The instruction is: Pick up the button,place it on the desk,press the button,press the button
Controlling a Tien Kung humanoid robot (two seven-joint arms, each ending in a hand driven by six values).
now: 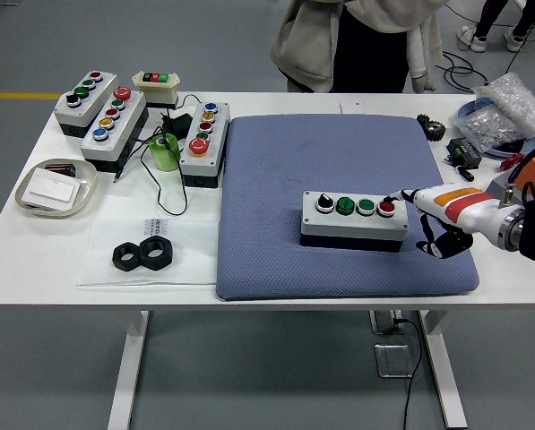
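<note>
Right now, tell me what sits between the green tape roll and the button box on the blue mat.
In the head view, between the green tape roll and the button box stands a grey box with coloured buttons, then bare blue mat.

Pad (339, 161) lies centre-right on the table (276, 291). Button box (354, 219) sits near the pad's middle. Right hand (435, 210) just right of the box, one fingertip at its rightmost button (386, 208). Three more button boxes (142, 125) far left; two nuts (144, 255) near left, dish (56, 187) beyond them.
</note>
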